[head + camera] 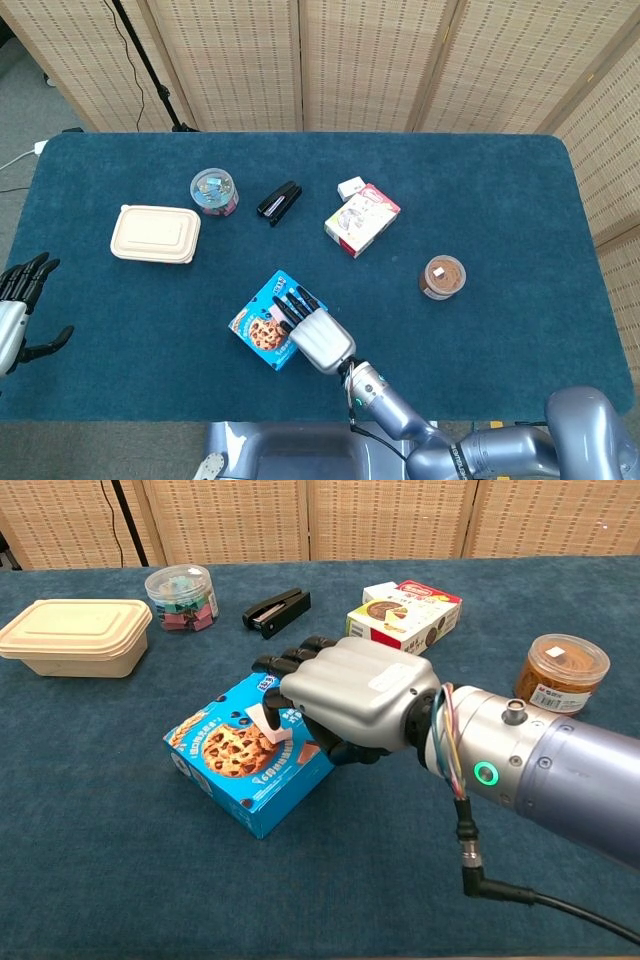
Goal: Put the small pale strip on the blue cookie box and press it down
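Observation:
The blue cookie box (pixel 258 326) (pixel 236 759) lies flat near the table's front. The small pale strip (pixel 268 726) rests on its top face. My right hand (pixel 316 337) (pixel 356 694) reaches over the box from the right, palm down, holding nothing. Its fingers (pixel 273 697) bend downward and one tip touches the strip's upper edge. In the head view the hand partly hides the strip. My left hand (pixel 18 304) hovers at the far left edge of the head view, fingers spread and nothing in it.
At the back left are a beige lidded container (pixel 155 234) (pixel 75 635), a jar of clips (pixel 214 191) (pixel 181 597) and a black stapler (pixel 279 202) (pixel 275 612). A pink-and-white box (pixel 362 219) (pixel 405 608) and a brown jar (pixel 442 277) (pixel 561 670) stand to the right.

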Tool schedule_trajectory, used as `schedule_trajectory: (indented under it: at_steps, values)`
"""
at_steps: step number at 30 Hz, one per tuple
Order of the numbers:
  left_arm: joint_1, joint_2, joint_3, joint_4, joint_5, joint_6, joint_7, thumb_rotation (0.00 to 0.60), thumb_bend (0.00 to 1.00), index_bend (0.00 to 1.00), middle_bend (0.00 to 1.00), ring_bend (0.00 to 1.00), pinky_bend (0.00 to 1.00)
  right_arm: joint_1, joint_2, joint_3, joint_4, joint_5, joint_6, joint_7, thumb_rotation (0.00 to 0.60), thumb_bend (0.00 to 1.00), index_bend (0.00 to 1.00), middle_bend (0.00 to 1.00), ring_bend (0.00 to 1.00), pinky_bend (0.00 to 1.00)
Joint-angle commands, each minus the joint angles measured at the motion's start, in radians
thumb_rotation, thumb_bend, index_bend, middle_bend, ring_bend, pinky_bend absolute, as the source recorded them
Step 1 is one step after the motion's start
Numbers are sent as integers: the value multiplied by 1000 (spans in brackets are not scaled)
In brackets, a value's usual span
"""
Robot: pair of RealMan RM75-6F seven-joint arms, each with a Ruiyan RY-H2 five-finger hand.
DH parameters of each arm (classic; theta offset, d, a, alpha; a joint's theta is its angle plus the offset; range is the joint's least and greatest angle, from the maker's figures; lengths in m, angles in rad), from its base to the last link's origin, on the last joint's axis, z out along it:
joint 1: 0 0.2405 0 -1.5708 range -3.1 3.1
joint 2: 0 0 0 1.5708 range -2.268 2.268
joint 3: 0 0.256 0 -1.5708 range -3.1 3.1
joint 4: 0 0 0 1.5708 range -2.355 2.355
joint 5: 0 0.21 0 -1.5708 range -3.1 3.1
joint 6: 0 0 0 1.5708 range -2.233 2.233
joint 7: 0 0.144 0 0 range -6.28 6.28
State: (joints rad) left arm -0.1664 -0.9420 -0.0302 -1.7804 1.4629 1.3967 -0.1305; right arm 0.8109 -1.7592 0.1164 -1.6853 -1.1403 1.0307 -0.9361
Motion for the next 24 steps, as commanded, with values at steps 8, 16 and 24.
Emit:
schedule_trajectory:
  at_steps: [8, 16, 24]
  values:
    - [3, -2, -1, -2, 5, -1, 6, 600, 267, 0, 0, 0, 0, -9, 4, -34, 17, -20, 16, 20, 600, 1000, 293, 0, 0, 0]
    - [4, -3, -2, -4, 7, -6, 10, 600, 268, 0, 0, 0, 0, -17, 3, -58, 25, -42, 23, 32, 600, 1000, 293, 0, 0, 0]
    - [6, -2, -3, -3, 10, -6, 7, 600, 267, 0, 0, 0, 0, -18, -8, -61, 52, -44, 23, 32, 600, 1000, 293, 0, 0, 0]
